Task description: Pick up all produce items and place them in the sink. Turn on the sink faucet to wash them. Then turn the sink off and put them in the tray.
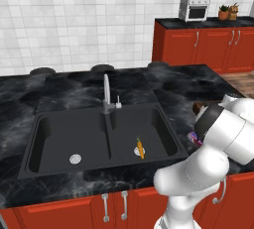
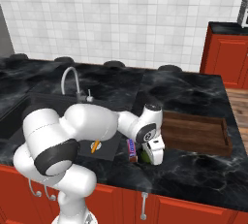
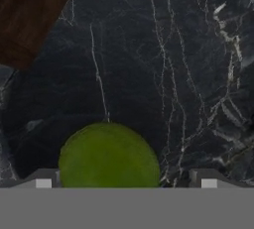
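**Fingers wide over the lime; carrot already in the sink**

Working left to right: your sink (image 1: 59, 139) is set in the black table (image 2: 193, 92), faucet (image 1: 106, 91) behind the divider. The carrot (image 1: 140, 147) lies in the right basin near its drain. Right of the sink, a purple packet (image 2: 131, 149) lies just beside the lime (image 3: 109, 156). Your fingers (image 3: 44, 179) stand fully apart either side of the lime, holding nothing. The tray (image 2: 193, 132) sits furthest right.
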